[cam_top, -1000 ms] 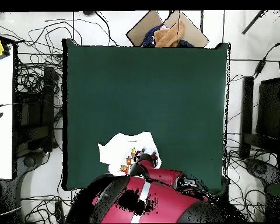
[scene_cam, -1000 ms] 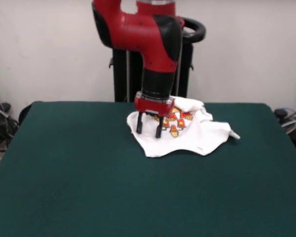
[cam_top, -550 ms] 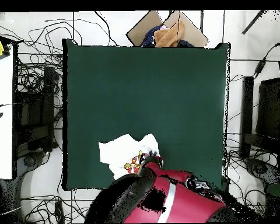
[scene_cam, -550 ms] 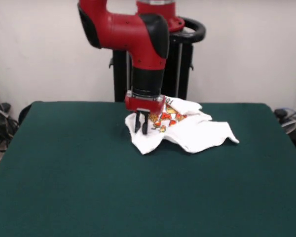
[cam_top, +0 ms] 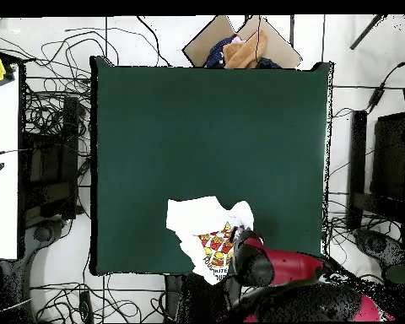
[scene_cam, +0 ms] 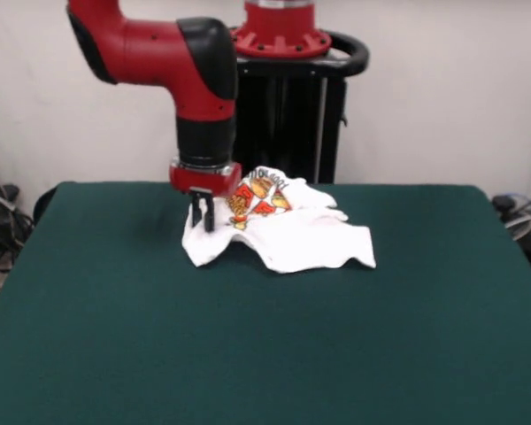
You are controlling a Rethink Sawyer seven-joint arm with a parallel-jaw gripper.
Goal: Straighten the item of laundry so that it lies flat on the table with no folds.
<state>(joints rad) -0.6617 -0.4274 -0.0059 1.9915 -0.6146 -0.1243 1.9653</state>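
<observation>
Seen from across the table: gripper [scene_cam: 202, 218] hanging below the red and black arm [scene_cam: 199, 80], its two dark fingers [scene_cam: 209, 215] drawn close together and pinching the left edge of the item of laundry [scene_cam: 283, 235]. Lifted there into a small peak, with the red, orange and yellow print [scene_cam: 255, 197] tilted up just beside the wrist; the rest trailing rightward in crumpled folds on the table [scene_cam: 248, 354], near its far edge. Not flat.

Seen from above, and only there: the shirt's outline against the green, a white lobe [cam_top: 197, 218] toward the table's middle and the printed part [cam_top: 214, 246] reaching the edge nearest the base. Black lettering readable as lettering, no more. Fingers hidden under the arm's bulk [cam_top: 265, 270] in this view, so the pinch shown by the front camera alone. Beyond the far edge, a cardboard box [cam_top: 240, 42] with cloth in it, and cables [cam_top: 54, 110] on the floor.

Counted: one arm, one gripper, one shirt, one table, one box.

Against half a second before: arm swung leftward in the front view, shirt dragged along with it, print turned more upward.
</observation>
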